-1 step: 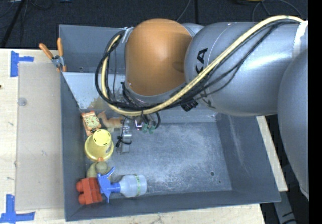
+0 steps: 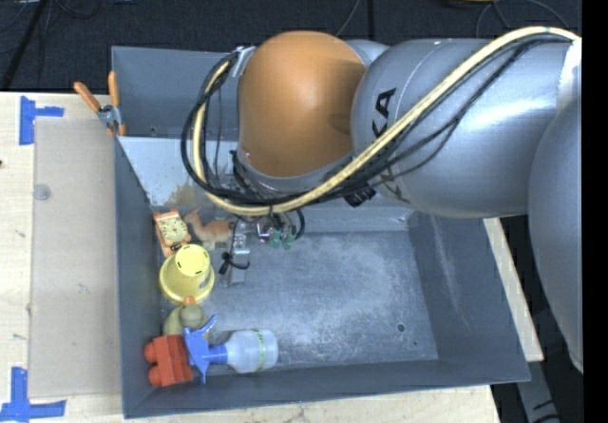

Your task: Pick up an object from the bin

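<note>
My gripper reaches down from under the orange wrist cover to the left part of the bin floor. Just left of it stands a yellow cup, seen from above with a small yellow piece inside. Beside the gripper's upper left lies a tan-brown lump, and further left a small patterned box against the bin's left wall. I see nothing held in the gripper.
Along the near left corner lie a red block, a clear spray bottle with a blue head and an olive-green round thing. The arm and its cables cover the back of the bin.
</note>
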Robot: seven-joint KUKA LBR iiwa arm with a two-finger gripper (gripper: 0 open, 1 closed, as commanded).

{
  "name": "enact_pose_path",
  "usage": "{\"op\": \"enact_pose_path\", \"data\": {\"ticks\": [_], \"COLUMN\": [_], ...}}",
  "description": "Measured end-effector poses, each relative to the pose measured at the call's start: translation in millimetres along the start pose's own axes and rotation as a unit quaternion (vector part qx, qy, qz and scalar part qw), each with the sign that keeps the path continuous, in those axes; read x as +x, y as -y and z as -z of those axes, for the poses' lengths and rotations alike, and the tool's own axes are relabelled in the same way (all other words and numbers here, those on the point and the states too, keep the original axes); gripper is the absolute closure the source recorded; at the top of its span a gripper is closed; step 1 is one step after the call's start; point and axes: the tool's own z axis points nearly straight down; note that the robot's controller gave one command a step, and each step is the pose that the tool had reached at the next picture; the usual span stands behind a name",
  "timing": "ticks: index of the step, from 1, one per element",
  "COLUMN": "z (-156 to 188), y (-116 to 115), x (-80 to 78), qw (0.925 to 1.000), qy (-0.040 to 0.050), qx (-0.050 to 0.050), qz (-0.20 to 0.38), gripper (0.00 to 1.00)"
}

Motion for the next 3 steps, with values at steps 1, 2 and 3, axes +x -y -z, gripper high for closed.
{"op": "enact_pose_path", "data": {"ticks": [1,2,3], "z": [-65,-81,-93], "y": [5,-4,12], "x": [25.4,73.6,77.9], "qw": [0.9993,0.9832,0.9845], "qy": [-0.0009,-0.0024,-0.0027], "qx": [0.000,0.000,0.000], "qz": [0.037,0.182,0.176], "gripper": [0.00,0.00,0.00]}}
